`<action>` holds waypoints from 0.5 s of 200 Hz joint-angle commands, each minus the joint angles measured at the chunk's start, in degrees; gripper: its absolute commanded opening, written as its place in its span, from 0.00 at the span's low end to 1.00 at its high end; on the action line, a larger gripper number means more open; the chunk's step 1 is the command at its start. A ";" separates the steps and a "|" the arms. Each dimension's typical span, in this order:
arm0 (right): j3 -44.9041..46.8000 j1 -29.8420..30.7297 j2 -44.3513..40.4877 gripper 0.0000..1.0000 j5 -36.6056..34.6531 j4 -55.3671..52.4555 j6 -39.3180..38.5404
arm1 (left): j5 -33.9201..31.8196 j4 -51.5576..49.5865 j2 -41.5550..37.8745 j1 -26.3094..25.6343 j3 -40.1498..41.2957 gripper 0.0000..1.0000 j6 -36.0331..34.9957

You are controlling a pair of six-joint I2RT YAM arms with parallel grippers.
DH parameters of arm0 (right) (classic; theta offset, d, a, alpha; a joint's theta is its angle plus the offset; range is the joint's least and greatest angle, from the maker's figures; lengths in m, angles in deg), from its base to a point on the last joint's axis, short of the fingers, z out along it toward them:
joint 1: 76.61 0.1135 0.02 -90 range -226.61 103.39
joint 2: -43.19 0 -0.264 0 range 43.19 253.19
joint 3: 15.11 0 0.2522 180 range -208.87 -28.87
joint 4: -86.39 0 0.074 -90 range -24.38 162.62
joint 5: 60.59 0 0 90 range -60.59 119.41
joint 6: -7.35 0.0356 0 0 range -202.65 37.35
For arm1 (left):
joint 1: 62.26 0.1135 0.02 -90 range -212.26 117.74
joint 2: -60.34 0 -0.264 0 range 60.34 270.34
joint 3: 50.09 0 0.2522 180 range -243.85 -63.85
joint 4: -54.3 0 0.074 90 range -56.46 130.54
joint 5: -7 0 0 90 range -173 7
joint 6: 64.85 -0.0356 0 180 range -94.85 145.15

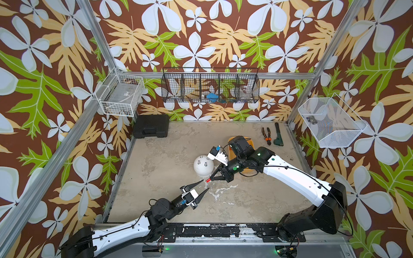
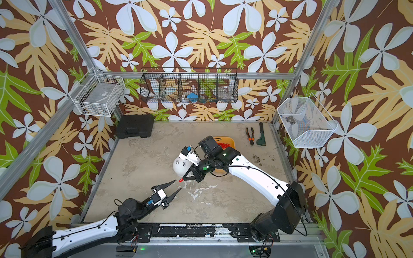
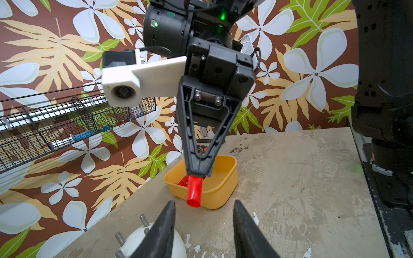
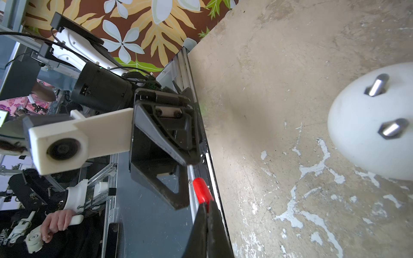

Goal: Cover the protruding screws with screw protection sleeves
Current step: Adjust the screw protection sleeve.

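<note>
Looks like a hand-over: red sleeve [image 3: 194,191] pinched tight by right gripper [image 3: 199,173], left gripper [image 1: 205,185] part open and empty, needing to close softly round it next.

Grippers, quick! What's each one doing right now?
Left gripper: open, holding nothing.
Right gripper: shut on a red screw protection sleeve.
</note>
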 commanded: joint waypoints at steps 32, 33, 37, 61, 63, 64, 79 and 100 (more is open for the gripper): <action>7.46 -5.97 -5.96 0.00 9.42 7.28 3.28 | -5.32 3.59 -2.37 0.01 3.78 0.43 -0.40; 7.47 -6.03 -5.99 0.00 9.30 7.30 3.29 | -5.45 3.67 -2.48 0.01 3.83 0.43 -0.43; 7.57 -6.14 -5.97 0.00 8.49 7.28 3.11 | -6.22 3.80 -2.81 0.01 3.99 0.43 -0.35; 5.51 -6.37 -3.33 0.00 -0.64 5.35 1.87 | -16.94 4.90 -4.64 0.01 4.94 0.43 -0.09; 5.12 -6.36 -3.00 0.00 -1.61 5.14 1.72 | -18.33 4.90 -4.80 0.01 4.93 0.43 0.01; 4.94 -6.36 -2.75 0.00 -2.10 4.96 1.68 | -19.03 4.90 -4.84 0.01 4.93 0.43 0.08; 1.09 -5.34 0.83 0.00 -12.94 2.64 1.58 | -29.77 6.19 -5.23 -0.04 5.14 0.44 0.33; -5.08 -2.97 6.29 0.00 -28.60 -0.30 1.46 | -42.78 11.00 -4.79 0.09 6.54 0.48 -0.85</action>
